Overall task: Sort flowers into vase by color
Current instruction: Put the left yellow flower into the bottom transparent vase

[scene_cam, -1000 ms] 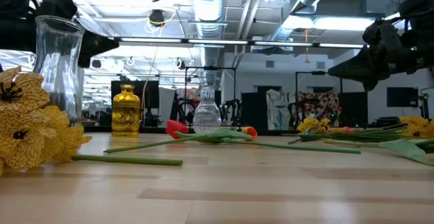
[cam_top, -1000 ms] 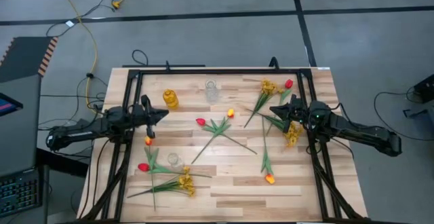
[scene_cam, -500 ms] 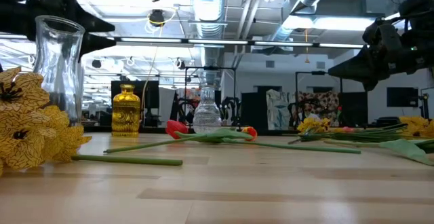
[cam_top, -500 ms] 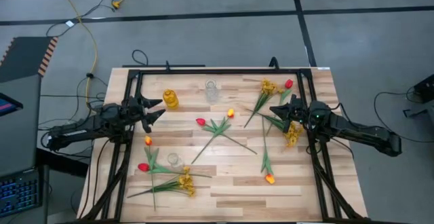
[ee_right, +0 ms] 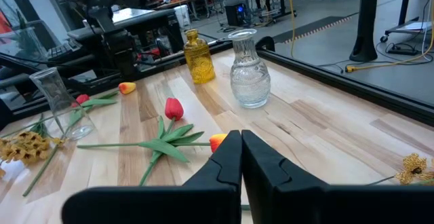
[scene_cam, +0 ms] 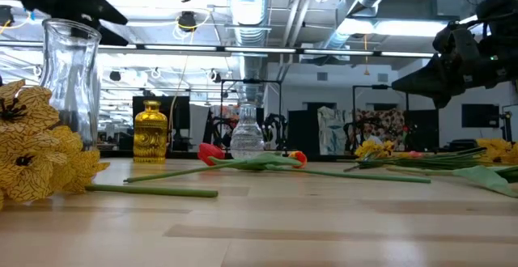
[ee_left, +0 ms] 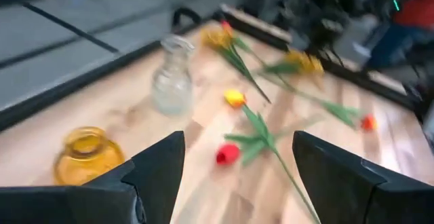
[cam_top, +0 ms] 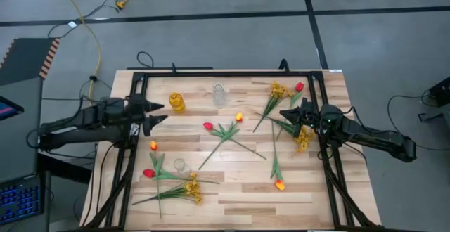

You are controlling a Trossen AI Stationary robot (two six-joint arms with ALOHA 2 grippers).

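we see the long green-stemmed artificial flowers scattered flat over the pale wooden tabletop: red tulips, yellow-orange tulips, mustard-yellow sprays w/ small blossoms. one bunch lies near the front-left by a clear glass vase, another at the back-right; a red and a yellow-orange tulip lie mid-tabletop. none sits in a vase.

the amber glass vase and a ribbed clear glass bottle-vase stand near the back edge.

left gripper hovers at the left edge near the amber vase, fingers spread wide per its wrist view. right gripper hangs over the back-right flowers, fingers pressed together, holding nothing.

low view alone shows the mustard blossoms' veined petals close up beside the clear vase.
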